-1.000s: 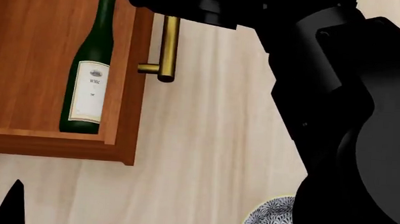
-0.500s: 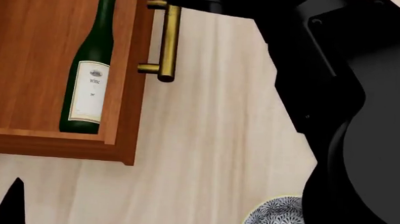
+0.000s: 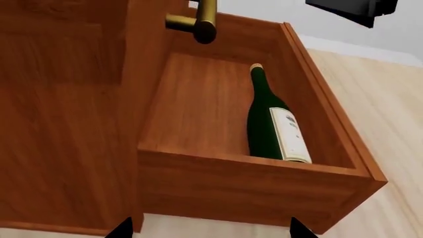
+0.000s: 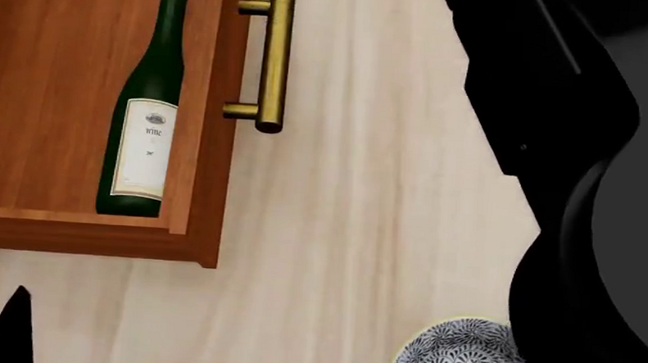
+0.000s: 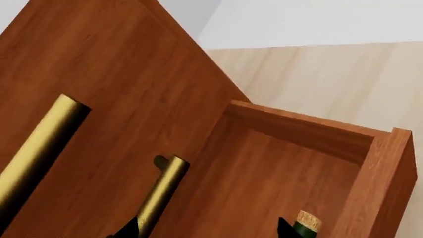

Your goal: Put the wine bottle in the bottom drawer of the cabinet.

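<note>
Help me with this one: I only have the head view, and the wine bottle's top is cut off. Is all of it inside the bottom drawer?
Observer: Yes. The left wrist view shows the whole wine bottle, cork included, lying flat on the floor of the bottom drawer.
Operator: Is either gripper holding it?
Observer: No. The left gripper is open outside the drawer, with nothing between its tips.
Operator: And the right one?
Observer: The right gripper is open and empty too.

The robot's arm (image 4: 586, 185) is matte black with smooth rounded housings and sharp black fingertips (image 3: 297, 229).
</note>
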